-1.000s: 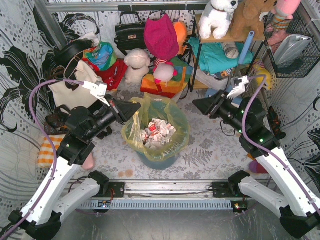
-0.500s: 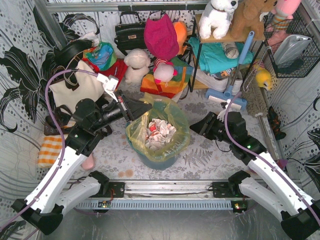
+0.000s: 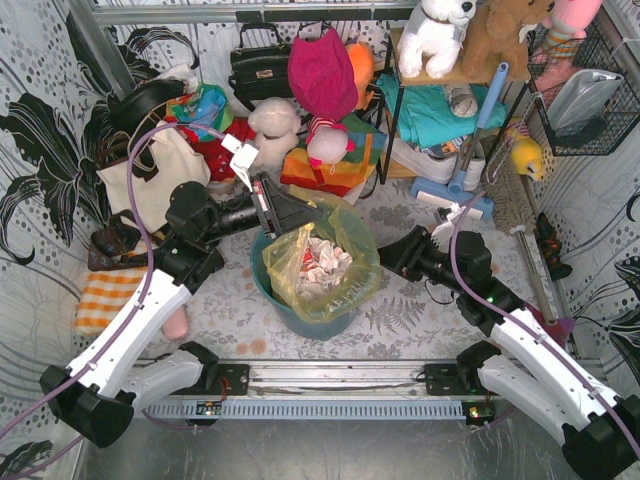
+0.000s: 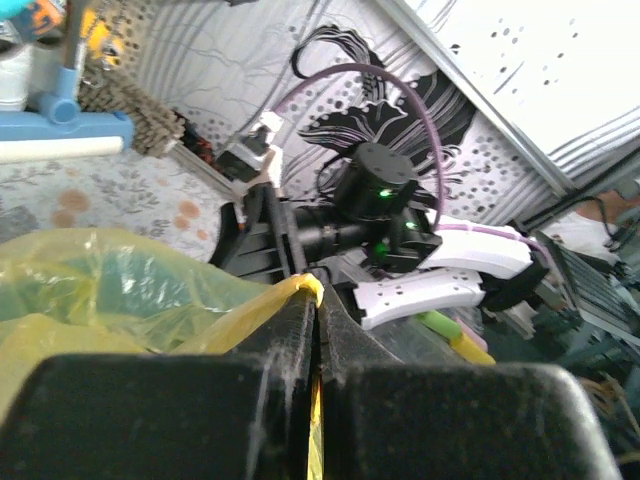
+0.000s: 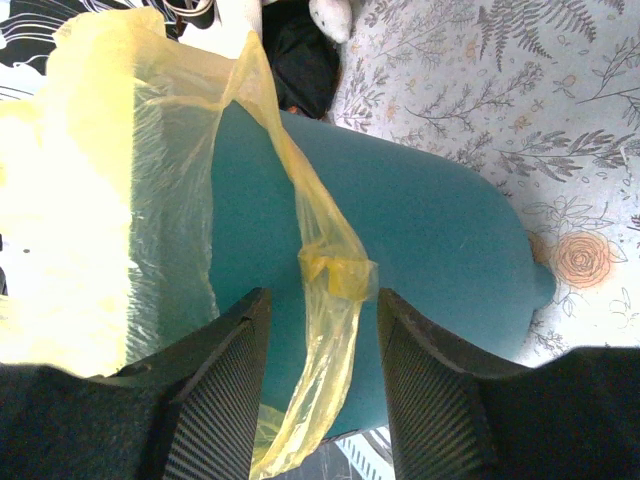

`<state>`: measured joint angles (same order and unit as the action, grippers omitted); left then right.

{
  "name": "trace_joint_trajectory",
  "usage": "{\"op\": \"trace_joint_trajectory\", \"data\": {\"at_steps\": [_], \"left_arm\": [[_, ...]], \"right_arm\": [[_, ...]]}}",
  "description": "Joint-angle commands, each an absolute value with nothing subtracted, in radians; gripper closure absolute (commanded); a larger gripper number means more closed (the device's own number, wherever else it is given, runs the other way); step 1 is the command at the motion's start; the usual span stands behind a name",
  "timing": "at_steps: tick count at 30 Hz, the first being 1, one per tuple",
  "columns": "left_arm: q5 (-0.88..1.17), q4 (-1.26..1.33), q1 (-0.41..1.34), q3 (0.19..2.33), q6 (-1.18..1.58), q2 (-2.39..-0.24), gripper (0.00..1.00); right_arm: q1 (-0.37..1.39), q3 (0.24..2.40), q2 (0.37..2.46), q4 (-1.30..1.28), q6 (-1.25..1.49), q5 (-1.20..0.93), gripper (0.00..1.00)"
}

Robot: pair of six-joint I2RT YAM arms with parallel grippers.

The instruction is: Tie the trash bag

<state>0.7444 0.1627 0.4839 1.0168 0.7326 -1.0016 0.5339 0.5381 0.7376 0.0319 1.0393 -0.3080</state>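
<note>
The trash bag (image 3: 325,268) is thin yellow-green plastic with crumpled white-and-red paper inside, sitting in a round teal bin (image 3: 300,318). My left gripper (image 3: 296,214) is shut on the bag's back-left rim. In the left wrist view a fold of yellow bag (image 4: 120,290) is pinched between the tips of the left gripper (image 4: 318,292). My right gripper (image 3: 388,256) stands open at the bag's right side. In the right wrist view a twisted strip of the bag (image 5: 335,268) hangs between the right gripper's (image 5: 320,300) spread fingers, untouched, against the bin wall (image 5: 440,230).
A cream tote bag (image 3: 150,178) lies at the back left. Plush toys (image 3: 275,130), a black handbag (image 3: 258,65) and a shelf rack (image 3: 440,90) crowd the back. A blue brush (image 3: 452,190) lies behind the right arm. An orange striped cloth (image 3: 100,300) lies left.
My left gripper has carried the bag's rim to the right. My right arm has come down and left beside the bin, and its jaws have spread wider.
</note>
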Motion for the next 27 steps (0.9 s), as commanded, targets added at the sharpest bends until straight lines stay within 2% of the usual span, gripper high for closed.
{"op": "trace_joint_trajectory", "data": {"at_steps": [1, 7, 9, 10, 11, 17, 19, 22, 27], "left_arm": [[0.852, 0.356, 0.484, 1.064, 0.845, -1.032, 0.92], [0.876, 0.532, 0.485, 1.074, 0.972, -1.065, 0.92], [0.884, 0.609, 0.485, 1.075, 1.024, -1.078, 0.92], [0.886, 0.648, 0.485, 1.073, 1.051, -1.084, 0.92], [0.887, 0.684, 0.485, 1.071, 1.075, -1.087, 0.92], [0.858, 0.763, 0.483, 1.069, 1.120, -1.081, 0.93], [0.813, 0.658, 0.485, 1.076, 1.043, -1.060, 0.93], [0.690, 0.363, 0.485, 1.107, 0.845, -1.007, 0.93], [0.519, 0.147, 0.484, 1.080, 0.699, -0.914, 0.93]], "right_arm": [[0.535, 0.486, 0.768, 0.149, 1.102, -0.359, 0.59], [0.536, 0.480, 0.773, 0.153, 1.097, -0.357, 0.69], [0.536, 0.476, 0.772, 0.158, 1.098, -0.357, 0.84], [0.536, 0.474, 0.768, 0.161, 1.102, -0.356, 0.94], [0.535, 0.469, 0.764, 0.165, 1.106, -0.354, 1.00], [0.536, 0.478, 0.675, 0.108, 1.114, -0.277, 1.00], [0.536, 0.490, 0.624, 0.082, 1.107, -0.235, 1.00], [0.537, 0.514, 0.546, 0.056, 1.097, -0.170, 1.00], [0.536, 0.597, 0.502, 0.058, 1.044, -0.113, 1.00]]}}
